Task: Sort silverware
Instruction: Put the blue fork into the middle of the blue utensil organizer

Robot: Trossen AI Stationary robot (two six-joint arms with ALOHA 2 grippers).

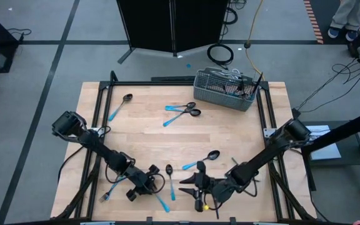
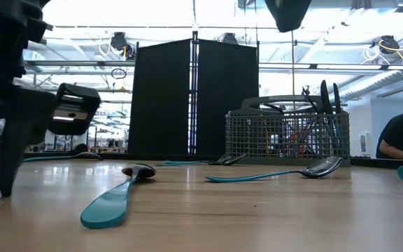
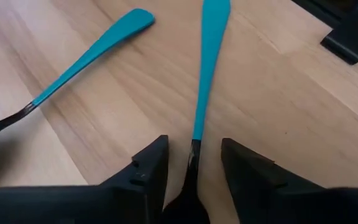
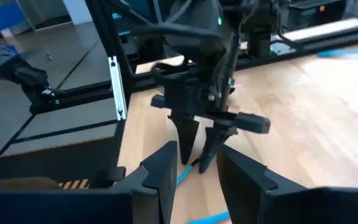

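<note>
At six o'clock on the table (image 1: 230, 125) we see the left gripper (image 3: 191, 163), fingers parted, straddling a blue-handled spoon (image 3: 207, 68), the right gripper (image 1: 195, 183) hovering part-open at its three o'clock.

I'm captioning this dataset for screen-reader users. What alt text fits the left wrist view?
The left gripper has its open dark fingers on either side of a blue-handled utensil lying on the wooden table. A second blue-handled utensil lies beside it, angled away.

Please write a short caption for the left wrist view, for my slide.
Left gripper straddles a blue-handled utensil on the wooden table, fingers not yet closed.
</note>
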